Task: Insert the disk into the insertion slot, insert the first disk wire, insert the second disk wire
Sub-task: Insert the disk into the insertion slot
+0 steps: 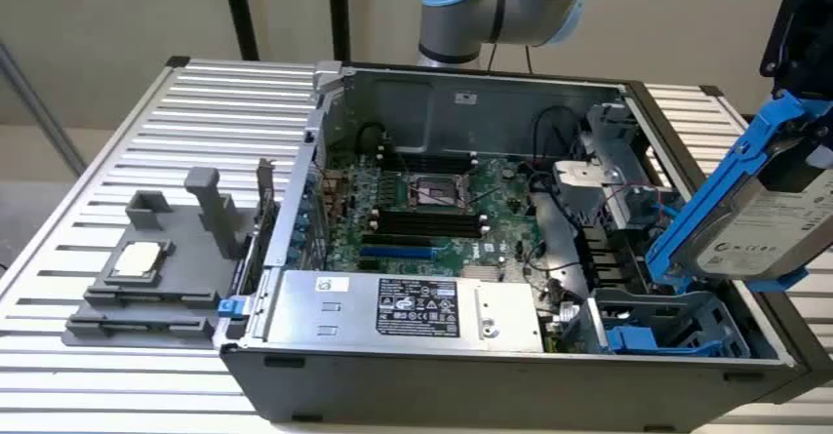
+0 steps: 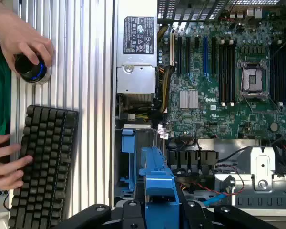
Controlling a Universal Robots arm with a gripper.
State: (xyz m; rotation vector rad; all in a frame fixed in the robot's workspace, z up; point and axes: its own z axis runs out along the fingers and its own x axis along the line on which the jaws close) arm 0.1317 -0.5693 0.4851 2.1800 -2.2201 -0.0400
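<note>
1. Blue plastic frames the disk [image 1: 773,223]. The gripper [image 2: 160,211] pinches this frame, with its jaws pressed onto the plastic rather than spread free.
2. Location: the disk hangs tilted at the right edge of the exterior view. It is above the insertion slot [image 1: 666,325] in the lower right of that frame and is not yet seated.
3. Handling: judge the drive to be rigid, fairly heavy and sensitive to shock, while the plastic frame will flex. Take hold on the frame's side rails, clear of the label.
4. Exterior view: this shows the tilt, the printed label and the grey stand [image 1: 170,302] at lower left on the slatted table [image 1: 234,112].
5. Wrist view: this looks down past the frame onto the motherboard [image 2: 219,71]. Farther off are a keyboard [image 2: 43,162] and a person's hand [image 2: 21,38] on a knob [image 2: 32,70].
</note>
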